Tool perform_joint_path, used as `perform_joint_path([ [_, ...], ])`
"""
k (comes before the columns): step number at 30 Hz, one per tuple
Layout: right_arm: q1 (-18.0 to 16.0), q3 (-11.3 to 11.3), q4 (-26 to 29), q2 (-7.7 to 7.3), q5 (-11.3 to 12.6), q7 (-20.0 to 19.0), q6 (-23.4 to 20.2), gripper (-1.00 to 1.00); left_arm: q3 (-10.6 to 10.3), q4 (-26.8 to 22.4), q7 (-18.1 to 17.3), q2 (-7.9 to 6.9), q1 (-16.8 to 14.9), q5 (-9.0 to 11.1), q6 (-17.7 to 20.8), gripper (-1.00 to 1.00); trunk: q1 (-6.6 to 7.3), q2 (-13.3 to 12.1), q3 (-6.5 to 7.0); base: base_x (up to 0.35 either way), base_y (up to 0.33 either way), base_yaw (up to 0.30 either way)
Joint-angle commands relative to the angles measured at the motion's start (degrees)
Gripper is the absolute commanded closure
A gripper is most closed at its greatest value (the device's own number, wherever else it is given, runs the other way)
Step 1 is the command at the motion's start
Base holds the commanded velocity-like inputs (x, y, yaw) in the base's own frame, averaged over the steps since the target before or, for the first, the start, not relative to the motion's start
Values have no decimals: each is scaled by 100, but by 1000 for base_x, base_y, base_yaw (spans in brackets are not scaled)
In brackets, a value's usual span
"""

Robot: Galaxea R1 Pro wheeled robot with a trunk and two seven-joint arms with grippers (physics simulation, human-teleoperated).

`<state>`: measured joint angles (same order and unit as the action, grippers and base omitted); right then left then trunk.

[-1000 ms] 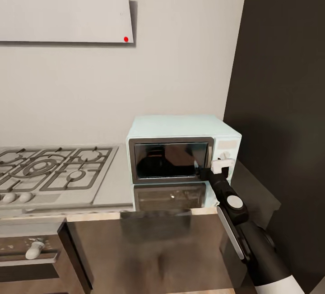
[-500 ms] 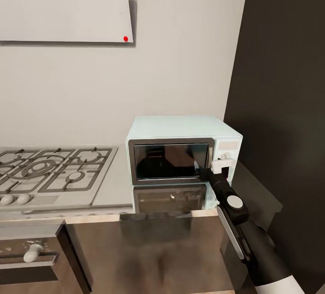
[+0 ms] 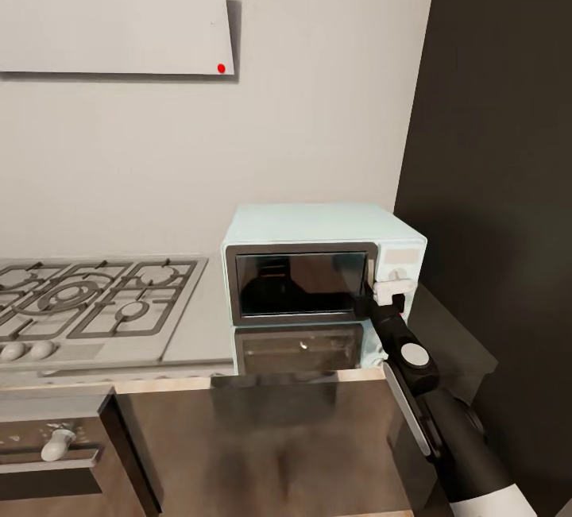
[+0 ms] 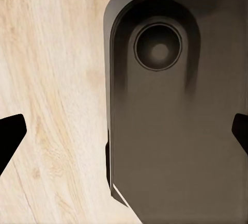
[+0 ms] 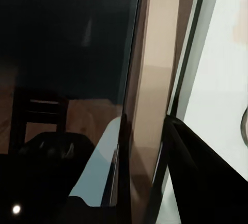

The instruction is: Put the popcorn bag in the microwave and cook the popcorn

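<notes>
Little has changed over the last second. At the far left, the gas hob (image 3: 95, 302) and the black oven front (image 3: 56, 445) with its white knob lie as they were, shifted only slightly by a small camera movement. In the left wrist view, the left gripper (image 4: 124, 136) is seen with its dark fingers (image 4: 10, 136) spread wide over a pale wooden floor (image 4: 51, 100) and a dark rounded panel (image 4: 181, 121); nothing is held.

Further right, the microwave (image 3: 318, 231) stands on the grey counter (image 3: 199, 318), its door shut. The right gripper (image 3: 391, 291) has been eased a touch closer to the door's right edge, by the handle (image 5: 155, 69). From the right wrist view one dark finger (image 5: 201, 172) is seen beside the handle, but whether the fingers are pinching it cannot be told.

No popcorn bag is visible here. It is judged that door opening is in hand and bag retrieval is outstanding.
</notes>
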<state>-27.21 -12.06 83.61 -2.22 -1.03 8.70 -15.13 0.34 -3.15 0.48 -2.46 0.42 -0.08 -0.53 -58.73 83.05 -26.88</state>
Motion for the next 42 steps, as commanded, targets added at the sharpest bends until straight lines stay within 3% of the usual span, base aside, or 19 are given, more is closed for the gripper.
perform_joint_path([
  [1, -3, -77, 7, -6, 60, 27, -25, 100, 1, -7, 5, 0, 2, -1, -5, -100, 0, 3, -5, 0, 0, 0],
  [42, -3, -77, 7, -7, 59, 36, -7, 100, 1, -9, 5, 0, 2, -1, -1, -100, 0, 3, -5, -121, 18, 0],
])
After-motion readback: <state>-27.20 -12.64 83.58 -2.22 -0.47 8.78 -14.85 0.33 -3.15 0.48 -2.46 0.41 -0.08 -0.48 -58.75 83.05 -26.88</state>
